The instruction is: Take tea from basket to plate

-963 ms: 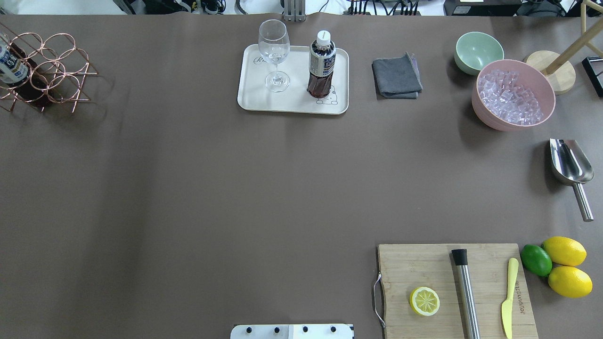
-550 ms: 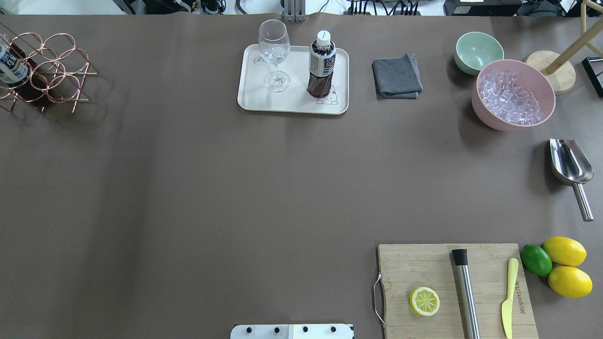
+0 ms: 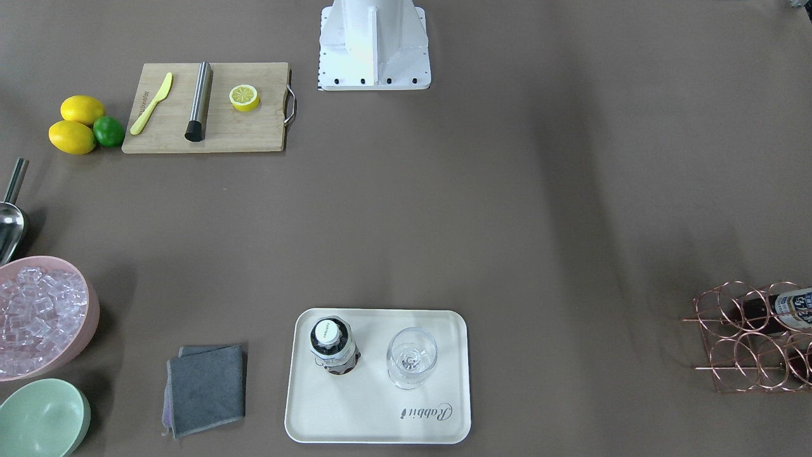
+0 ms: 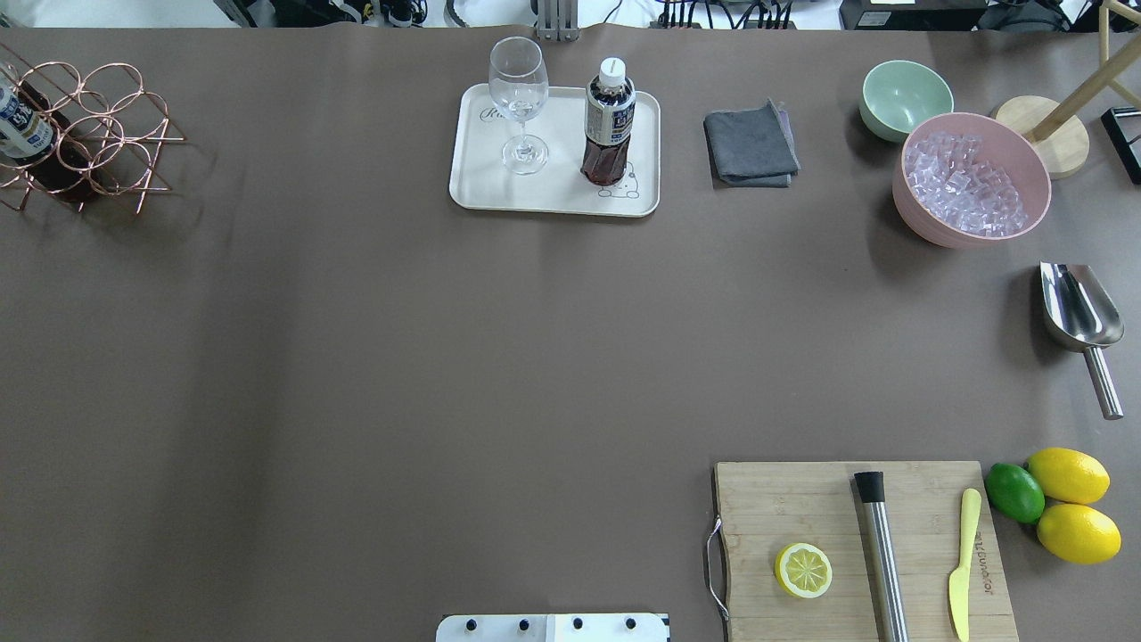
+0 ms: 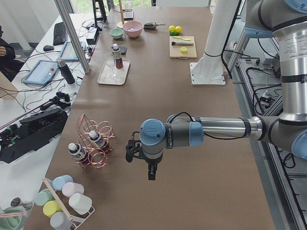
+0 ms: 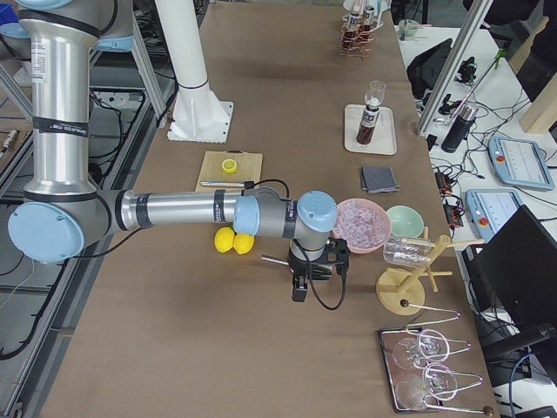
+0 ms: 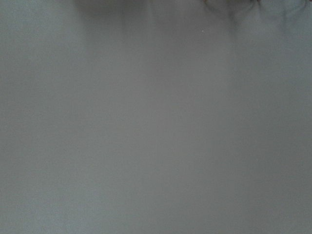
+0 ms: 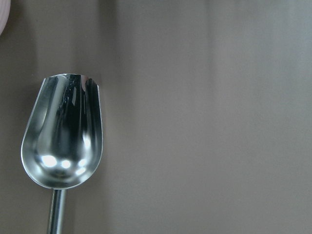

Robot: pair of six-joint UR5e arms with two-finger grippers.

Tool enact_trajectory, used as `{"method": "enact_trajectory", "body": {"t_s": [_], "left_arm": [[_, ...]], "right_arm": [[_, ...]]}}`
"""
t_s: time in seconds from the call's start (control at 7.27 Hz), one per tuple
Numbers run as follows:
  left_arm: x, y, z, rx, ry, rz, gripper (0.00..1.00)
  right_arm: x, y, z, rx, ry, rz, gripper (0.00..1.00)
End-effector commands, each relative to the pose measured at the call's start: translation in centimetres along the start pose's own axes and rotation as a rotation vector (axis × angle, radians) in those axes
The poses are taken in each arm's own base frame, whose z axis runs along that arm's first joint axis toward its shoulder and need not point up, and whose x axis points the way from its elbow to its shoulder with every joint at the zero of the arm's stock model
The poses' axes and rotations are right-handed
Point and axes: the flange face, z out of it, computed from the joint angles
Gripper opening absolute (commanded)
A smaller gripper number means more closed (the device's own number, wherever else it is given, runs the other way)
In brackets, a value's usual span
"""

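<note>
One tea bottle (image 4: 609, 120) stands upright on the cream plate (image 4: 553, 194), beside a stemmed glass (image 4: 519, 98); it also shows in the front view (image 3: 334, 346). The copper wire basket (image 4: 85, 134) at the far left holds two more tea bottles (image 5: 98, 140), (image 5: 76, 152). My left gripper (image 5: 150, 171) hangs over bare table right of the basket, seen only in the exterior left view; I cannot tell its state. My right gripper (image 6: 299, 287) hangs near the pink bowl, seen only in the exterior right view; I cannot tell its state.
A grey cloth (image 4: 751, 144), green bowl (image 4: 905, 96) and pink bowl of ice (image 4: 972, 178) lie right of the plate. A metal scoop (image 4: 1080, 316) lies below my right wrist (image 8: 63, 141). A cutting board (image 4: 860, 548) with half lemon, muddler and knife sits front right, beside whole citrus (image 4: 1065, 499).
</note>
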Motion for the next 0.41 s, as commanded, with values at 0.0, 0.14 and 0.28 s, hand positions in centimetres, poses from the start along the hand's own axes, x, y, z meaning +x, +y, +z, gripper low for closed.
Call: {"method": "enact_trajectory", "body": {"t_s": [0.0,0.14,0.28], "left_arm": [[-0.04,-0.03,0.03,0.0,-0.001,0.001,0.97],[-0.09,0.06,0.09,-0.002,-0.001,-0.001,0.97],[-0.26,0.44,0.32,-0.007,0.0,-0.007,0.97]], "right_arm": [[0.0,0.0,0.0,0.0,0.0,0.0,1.0],[0.0,0.0,0.0,0.0,0.0,0.0,1.0],[-0.05,0.0,-0.06,0.001,0.0,-0.001,1.0]]}}
